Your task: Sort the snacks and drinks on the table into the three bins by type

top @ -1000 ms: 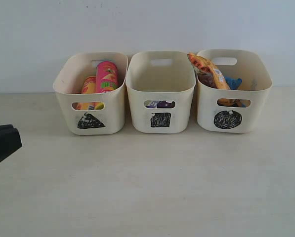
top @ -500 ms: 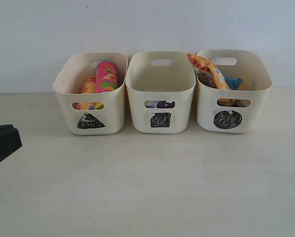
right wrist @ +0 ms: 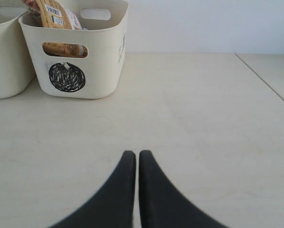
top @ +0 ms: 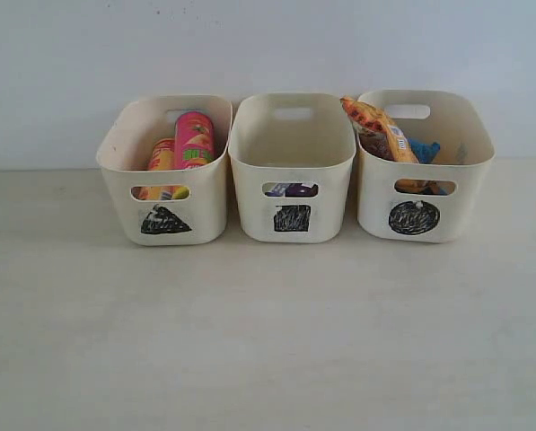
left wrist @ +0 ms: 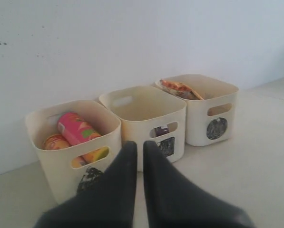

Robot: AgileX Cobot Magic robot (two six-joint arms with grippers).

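Three cream bins stand in a row at the back of the table [top: 268, 341]. The triangle bin [top: 115, 184] holds the pink chip tube [top: 194, 136] and the orange-yellow chip tube [top: 162, 154]. Through the handle slot of the square bin [top: 250, 193] a dark purple carton [top: 294, 189] shows. The circle bin [top: 470, 193] holds the orange foil bag [top: 380, 126] and the blue foil bag [top: 423, 148]. Neither arm shows in the exterior view. My left gripper [left wrist: 137, 145] is shut and empty, in front of the triangle and square bins. My right gripper [right wrist: 136, 154] is shut and empty over bare table.
A plain pale wall rises right behind the bins. In the right wrist view a table seam or edge [right wrist: 265, 80] runs off to one side of the circle bin [right wrist: 108, 71].
The black tip of the left arm, at the left edge of the exterior view in both earlier frames, has gone out of that view. The bins and their contents have not moved.
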